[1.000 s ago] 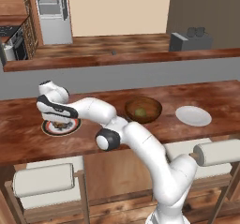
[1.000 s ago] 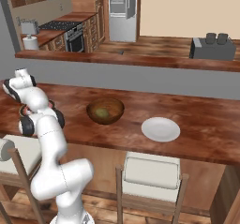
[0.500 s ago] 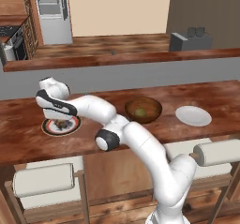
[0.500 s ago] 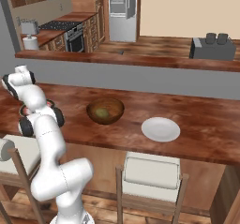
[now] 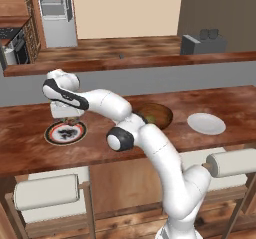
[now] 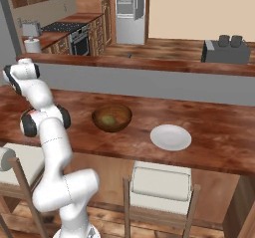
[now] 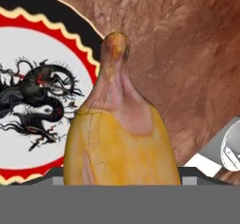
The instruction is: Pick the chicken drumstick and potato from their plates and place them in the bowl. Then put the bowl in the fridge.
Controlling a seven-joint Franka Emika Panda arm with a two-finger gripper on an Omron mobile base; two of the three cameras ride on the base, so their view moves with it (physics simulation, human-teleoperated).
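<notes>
Chicken drumstick, golden-yellow with a pinkish tapered bone end: sat directly ahead of the hand camera, thick end at 6 o'clock, narrow end pointing to 12 o'clock. It appeared lifted clear of the plate, seemingly clasped by the two-finger gripper; the fingertips themselves were hidden, so the grip could not be confirmed.

Black-rimmed round plate, with red-and-yellow scalloped ring, white field and dark dragon motif: lay below the hand, at 9 o'clock of the drumstick in the hand view. In the left base view the same plate rested on the counter just under the gripper.

Reddish-brown wooden counter: carried all items.

Round, deep, dark-brown wooden bowl: stood near the counter's middle, a greenish-brown rounded item inside, well apart from the gripper.

Plain white round plate: at 4 o'clock of the bowl, bare.

Tall light-grey fridge: stood at the far wall, at 12 o'clock, door open.
</notes>
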